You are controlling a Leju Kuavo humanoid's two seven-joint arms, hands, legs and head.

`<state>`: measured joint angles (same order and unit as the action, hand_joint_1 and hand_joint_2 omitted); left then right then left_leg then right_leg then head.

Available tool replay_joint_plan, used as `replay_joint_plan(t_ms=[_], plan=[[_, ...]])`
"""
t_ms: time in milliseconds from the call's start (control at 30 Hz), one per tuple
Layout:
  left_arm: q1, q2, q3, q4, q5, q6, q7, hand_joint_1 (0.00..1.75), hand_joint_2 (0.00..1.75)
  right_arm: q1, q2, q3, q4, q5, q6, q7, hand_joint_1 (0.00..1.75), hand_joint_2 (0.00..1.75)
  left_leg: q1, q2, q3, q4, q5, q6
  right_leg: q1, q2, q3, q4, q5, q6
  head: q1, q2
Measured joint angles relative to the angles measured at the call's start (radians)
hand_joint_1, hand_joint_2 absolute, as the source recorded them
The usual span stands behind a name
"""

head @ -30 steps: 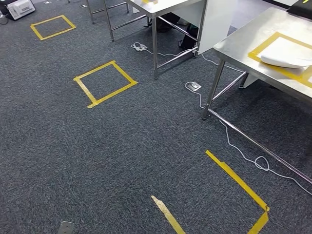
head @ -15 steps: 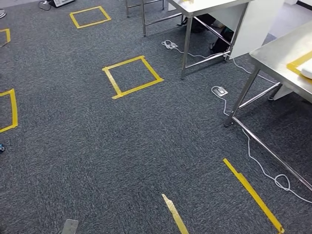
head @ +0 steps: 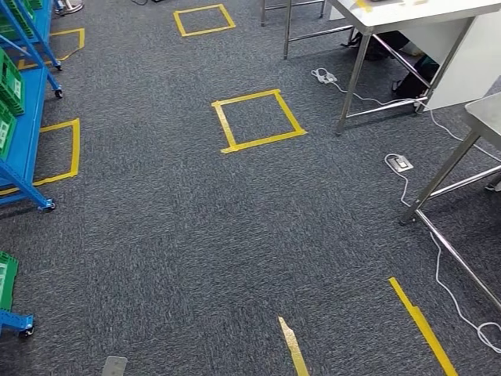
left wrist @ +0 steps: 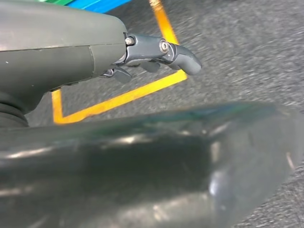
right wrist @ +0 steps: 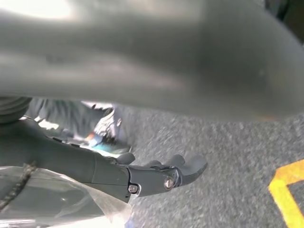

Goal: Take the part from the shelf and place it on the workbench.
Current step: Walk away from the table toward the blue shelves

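Observation:
A blue wheeled shelf [head: 27,133] stands along the left edge in the head view, with green bins [head: 8,82] on it; what the bins hold is hidden. The corner of a steel workbench [head: 485,110] comes in at the right edge. My left hand [left wrist: 157,52] hangs over the carpet beside yellow floor tape, fingers stretched out and holding nothing. My right hand [right wrist: 161,175] also hangs over the carpet, fingers extended and holding nothing.
Yellow tape squares [head: 258,119] mark the dark grey carpet. A white table [head: 413,12] on steel legs stands at the back right. White cables and a floor socket [head: 401,163] lie near the workbench legs. Another green bin [head: 5,278] sits low at the left.
The camera has turned left: the tables and tape squares slid right across the picture, and the blue shelf with green bins came in at the left edge.

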<state>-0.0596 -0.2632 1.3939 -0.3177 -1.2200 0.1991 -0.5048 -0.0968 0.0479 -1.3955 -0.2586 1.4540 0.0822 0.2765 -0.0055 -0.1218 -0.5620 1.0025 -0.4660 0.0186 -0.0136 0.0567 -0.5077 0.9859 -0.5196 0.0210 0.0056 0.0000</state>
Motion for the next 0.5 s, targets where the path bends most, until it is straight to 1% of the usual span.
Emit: replay_joint_plan(t_ms=[33,67,100,133,167,200,233,267,300,333,367,400,433,467,500], plan=[[0.004,0.001,0.003,-0.002,0.008,-0.007,0.001,0.0,0.0,-0.003,0.003,0.0,0.002,0.006,-0.004,0.002,0.0,0.0,0.001,0.007,-0.004,0.005,-0.004,-0.005,0.0,-0.011,0.001,-0.003,0.002,-0.005,0.0,0.0],[0.006,0.003,0.007,-0.005,0.016,-0.014,0.004,0.0,0.0,-0.005,0.006,0.001,0.003,0.011,-0.008,0.003,0.0,0.0,0.001,0.025,-0.012,0.023,-0.016,-0.01,-0.001,-0.024,0.004,-0.006,0.004,-0.012,-0.002,0.0],[0.007,0.005,0.011,-0.007,0.024,-0.02,0.007,0.0,0.0,-0.007,0.009,0.002,0.005,0.016,-0.013,0.004,0.0,0.0,0.001,0.05,-0.028,0.059,-0.04,-0.015,-0.002,-0.038,0.005,-0.009,0.005,-0.017,-0.005,0.0],[0.006,0.007,0.015,-0.009,0.032,-0.026,0.01,0.0,0.0,-0.009,0.011,0.002,0.008,0.021,-0.018,0.004,0.0,0.0,0.001,0.08,-0.054,0.117,-0.073,-0.019,-0.001,-0.053,0.007,-0.01,0.004,-0.021,-0.007,0.0],[0.005,0.008,0.018,-0.011,0.039,-0.03,0.013,0.0,0.0,-0.012,0.013,0.002,0.01,0.025,-0.023,0.004,0.0,0.0,0.003,0.098,-0.086,0.188,-0.107,-0.024,0.0,-0.069,0.007,-0.01,0.003,-0.024,-0.009,0.0],[0.006,0.01,0.022,-0.013,0.044,-0.034,0.015,0.0,0.0,-0.015,0.015,0.003,0.012,0.028,-0.026,0.005,0.0,0.0,0.006,0.106,-0.115,0.251,-0.131,-0.028,0.001,-0.084,0.008,-0.009,0.001,-0.025,-0.009,0.0],[0.007,0.012,0.025,-0.015,0.047,-0.037,0.017,0.0,0.0,-0.02,0.017,0.003,0.014,0.03,-0.029,0.006,0.0,0.0,0.009,0.11,-0.131,0.289,-0.139,-0.031,0.002,-0.099,0.009,-0.009,0.0,-0.026,-0.009,0.0],[0.009,0.013,0.028,-0.016,0.049,-0.038,0.019,0.0,0.0,-0.025,0.019,0.004,0.016,0.031,-0.03,0.006,0.0,0.0,0.011,0.113,-0.129,0.288,-0.126,-0.033,0.002,-0.112,0.01,-0.009,-0.002,-0.025,-0.009,0.0],[0.011,0.014,0.031,-0.017,0.05,-0.039,0.02,0.0,0.0,-0.03,0.022,0.004,0.018,0.032,-0.03,0.007,0.0,0.0,0.011,0.118,-0.105,0.245,-0.096,-0.032,0.002,-0.124,0.013,-0.009,-0.003,-0.024,-0.009,0.0],[0.012,0.016,0.033,-0.019,0.051,-0.039,0.02,0.0,0.0,-0.034,0.024,0.004,0.02,0.033,-0.031,0.007,0.0,0.0,0.011,0.132,-0.068,0.175,-0.059,-0.029,0.002,-0.135,0.017,-0.009,-0.006,-0.022,-0.009,0.0],[0.012,0.017,0.035,-0.021,0.051,-0.039,0.02,0.0,0.0,-0.038,0.026,0.004,0.021,0.034,-0.031,0.007,0.0,0.0,0.007,0.153,-0.031,0.105,-0.033,-0.025,0.004,-0.146,0.019,-0.009,-0.009,-0.018,-0.009,0.0],[0.01,0.018,0.037,-0.022,0.052,-0.039,0.02,0.0,0.0,-0.04,0.028,0.005,0.023,0.034,-0.031,0.006,0.0,0.0,0.003,0.172,-0.003,0.049,-0.017,-0.02,0.006,-0.156,0.021,-0.008,-0.013,-0.014,-0.009,0.0],[0.009,0.019,0.038,-0.024,0.052,-0.039,0.02,0.0,0.0,-0.042,0.029,0.005,0.024,0.035,-0.031,0.006,0.0,0.0,-0.001,0.185,0.011,0.018,-0.013,-0.014,0.009,-0.166,0.022,-0.007,-0.017,-0.009,-0.008,0.0],[0.009,0.019,0.039,-0.025,0.053,-0.038,0.021,0.0,0.0,-0.045,0.029,0.005,0.026,0.036,-0.031,0.006,0.0,0.0,-0.005,0.188,0.012,0.009,-0.018,-0.01,0.011,-0.176,0.023,-0.007,-0.019,-0.003,-0.007,0.0],[0.01,0.019,0.041,-0.026,0.055,-0.037,0.021,0.0,0.0,-0.048,0.03,0.005,0.027,0.037,-0.031,0.006,0.0,0.0,-0.006,0.178,0.01,0.005,-0.017,-0.004,0.011,-0.187,0.027,-0.008,-0.02,0.002,-0.007,0.0]])
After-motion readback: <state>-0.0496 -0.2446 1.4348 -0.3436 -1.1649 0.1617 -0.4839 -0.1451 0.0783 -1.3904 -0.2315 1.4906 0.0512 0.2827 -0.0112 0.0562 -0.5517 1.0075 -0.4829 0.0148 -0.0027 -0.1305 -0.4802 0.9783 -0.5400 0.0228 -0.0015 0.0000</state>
